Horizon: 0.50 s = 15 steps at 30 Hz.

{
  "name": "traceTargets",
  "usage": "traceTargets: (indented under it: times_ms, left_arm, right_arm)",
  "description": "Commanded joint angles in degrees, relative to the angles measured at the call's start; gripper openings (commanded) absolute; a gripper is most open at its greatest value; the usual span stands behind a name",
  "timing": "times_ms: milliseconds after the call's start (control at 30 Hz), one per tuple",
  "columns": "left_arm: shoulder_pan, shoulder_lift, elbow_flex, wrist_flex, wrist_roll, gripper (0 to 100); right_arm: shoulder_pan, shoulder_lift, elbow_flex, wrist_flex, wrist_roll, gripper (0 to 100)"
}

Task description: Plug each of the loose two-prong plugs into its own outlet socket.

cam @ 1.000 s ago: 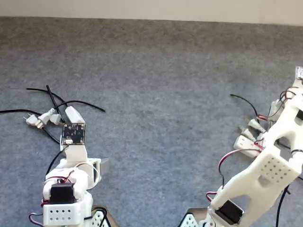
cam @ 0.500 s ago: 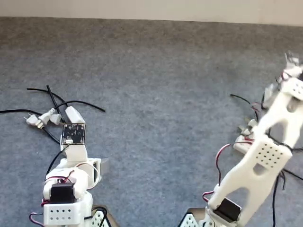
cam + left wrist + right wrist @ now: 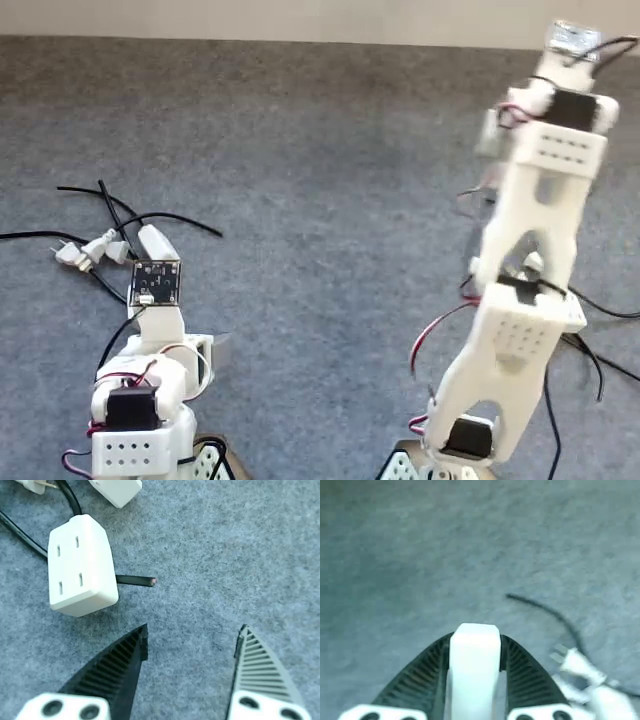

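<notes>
- Where the grey carpet (image 3: 320, 130) runs to its left side in the high view, the left plug (image 3: 70, 256) lies loose with its prongs pointing outward. It sits among black cables (image 3: 150, 217), ahead of the left arm (image 3: 140, 390).
- Left wrist view: the outlet (image 3: 80, 565) is white and lies flat on the carpet with four slots facing up. A black cord leaves its far end, and a cut stub (image 3: 137, 581) pokes out from its side.
- A white body (image 3: 116, 490) sits just past the outlet, cut off by the frame edge; cannot tell what it is.
- Left gripper (image 3: 192, 632): released, jaws wide apart with nothing between them. It is low over the carpet, near the outlet but not touching it.
- The right arm (image 3: 530, 250) is raised and stretched toward the far right of the carpet, with right cables (image 3: 590, 325) on the carpet beside it.
- Right gripper (image 3: 476, 639): clenched on a white block (image 3: 474, 675), both jaws against its sides, held above the carpet. Cannot tell whether the block is a socket or a plug body.
- The right plug (image 3: 572, 661) lies loose on the carpet with two prongs showing, in no socket. A thin cable (image 3: 545, 611) runs near it, and a white piece (image 3: 602, 700) lies next to it.
</notes>
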State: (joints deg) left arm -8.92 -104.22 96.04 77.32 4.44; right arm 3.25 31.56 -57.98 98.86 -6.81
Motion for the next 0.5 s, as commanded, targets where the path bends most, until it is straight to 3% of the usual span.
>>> traceTargets:
  times_ms: [0, 167, 300, 467]
  left_arm:
    - [-0.4, 0.5, 1.1, -0.9, 0.2, 28]
    - [-0.4, 0.5, 1.1, -0.9, 0.2, 28]
    - [-0.4, 0.5, 1.1, -0.9, 0.2, 28]
    - [-0.4, 0.5, 1.1, -0.9, 0.2, 28]
  right_arm:
    - [-11.3, -12.4, 11.3, 2.1, -8.7, 3.7]
    - [-24.3, -14.6, 25.4, -2.8, -19.4, 3.7]
    - [-29.5, -10.9, 35.9, -13.2, -20.4, 3.7]
    - [-31.0, -3.9, 44.3, -22.6, -17.8, 3.8]
